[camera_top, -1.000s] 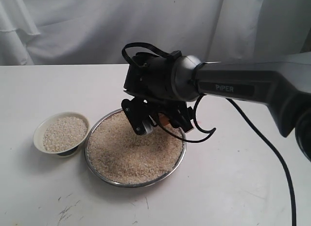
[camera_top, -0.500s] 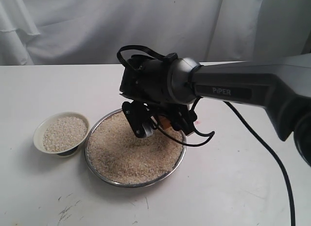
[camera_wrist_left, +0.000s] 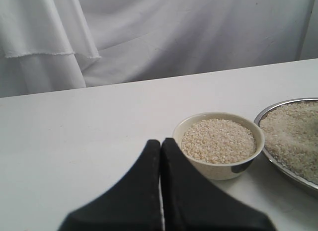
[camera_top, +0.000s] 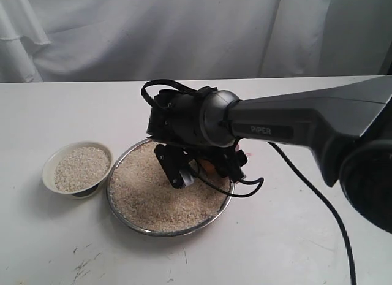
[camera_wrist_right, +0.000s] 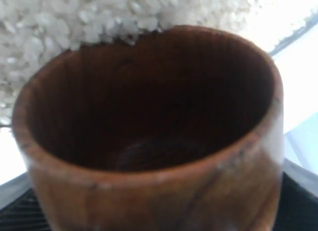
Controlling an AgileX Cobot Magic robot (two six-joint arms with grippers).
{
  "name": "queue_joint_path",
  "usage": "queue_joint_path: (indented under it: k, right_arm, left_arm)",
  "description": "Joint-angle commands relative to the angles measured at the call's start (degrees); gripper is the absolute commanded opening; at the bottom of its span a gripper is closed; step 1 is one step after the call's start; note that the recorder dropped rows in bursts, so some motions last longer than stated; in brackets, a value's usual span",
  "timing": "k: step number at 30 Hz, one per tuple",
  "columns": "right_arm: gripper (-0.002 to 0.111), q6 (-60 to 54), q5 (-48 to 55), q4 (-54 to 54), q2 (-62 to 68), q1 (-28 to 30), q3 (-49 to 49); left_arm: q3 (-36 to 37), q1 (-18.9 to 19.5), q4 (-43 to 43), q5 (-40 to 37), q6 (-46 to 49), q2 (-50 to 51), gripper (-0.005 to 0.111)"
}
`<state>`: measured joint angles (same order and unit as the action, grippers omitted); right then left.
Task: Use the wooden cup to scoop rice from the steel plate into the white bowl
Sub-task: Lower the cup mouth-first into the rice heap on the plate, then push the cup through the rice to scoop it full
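Note:
My right gripper (camera_top: 205,168) reaches in from the right and is shut on the wooden cup (camera_top: 209,168), low over the far side of the steel plate (camera_top: 110,196). A broad heap of rice (camera_top: 156,196) fills the plate. In the right wrist view the wooden cup (camera_wrist_right: 149,191) shows a dark empty interior, its mouth tipped toward the rice (camera_wrist_right: 74,17), far rim at the grains. The white bowl (camera_top: 46,174) stands left of the plate, holding rice. My left gripper (camera_wrist_left: 160,142) is shut on nothing, raised well away from the white bowl (camera_wrist_left: 221,166).
White draped cloth hangs behind the white table (camera_top: 294,236). A black cable (camera_top: 331,211) trails from the right arm across the table's right side. The steel plate's rim (camera_wrist_left: 283,169) lies close beside the bowl.
The right gripper with the cup has come down and shifted slightly left, closer to the rice. The bowl and plate have not moved.

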<state>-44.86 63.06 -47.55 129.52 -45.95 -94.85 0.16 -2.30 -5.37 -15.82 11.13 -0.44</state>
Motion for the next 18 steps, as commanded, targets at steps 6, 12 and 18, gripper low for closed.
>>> queue_joint_path:
  k: [6,12,18]
  right_arm:
    - [0.0,0.23,0.02,-0.95,1.46,-2.75,0.23]
    - [0.0,1.15,-0.35,-0.95,2.71,-4.05,0.23]
    - [0.0,1.29,-0.99,0.59,2.71,-4.32,0.23]
  left_arm:
    - [-0.16,-0.37,-0.06,0.58,-0.18,0.44,0.0]
    - [-0.16,-0.37,-0.06,0.58,-0.18,0.44,0.0]
    - [-0.16,-0.37,-0.06,0.58,-0.18,0.44,0.0]
